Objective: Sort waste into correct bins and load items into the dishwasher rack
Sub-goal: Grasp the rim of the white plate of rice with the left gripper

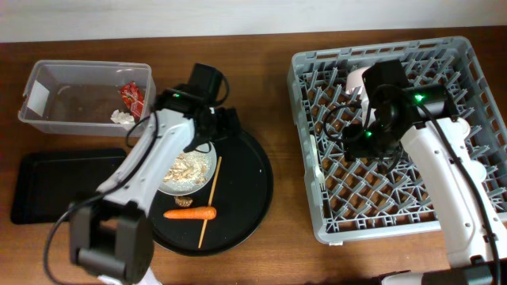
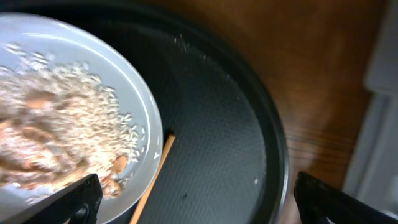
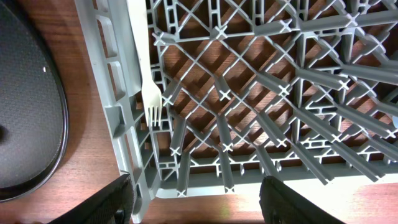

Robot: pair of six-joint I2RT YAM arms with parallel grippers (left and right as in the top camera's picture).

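Observation:
A white plate [image 1: 207, 161] of rice with meat bits [image 1: 184, 168] sits on the round black tray [image 1: 247, 190], next to a thin wooden stick [image 1: 211, 198], an orange carrot [image 1: 190, 213] and a small brown scrap [image 1: 183, 201]. My left gripper [image 1: 219, 129] hovers open over the plate's right rim [image 2: 146, 124]; below it lies the stick [image 2: 154, 182]. My right gripper [image 1: 353, 142] is open and empty above the dishwasher rack [image 1: 380, 227]. The white fork [image 3: 145, 68] lies along the rack's wall [image 3: 118, 124], ahead of the right gripper [image 3: 199, 206]. A small pale cup [image 1: 357, 79] stands in the rack's far part.
The clear tub [image 1: 87, 65] at the back left holds a red wrapper [image 1: 131, 96] and a white tissue wad [image 1: 121, 116]. A flat black tray [image 1: 63, 186] lies in front of it. The round tray's edge [image 3: 37, 124] comes close to the rack's left wall.

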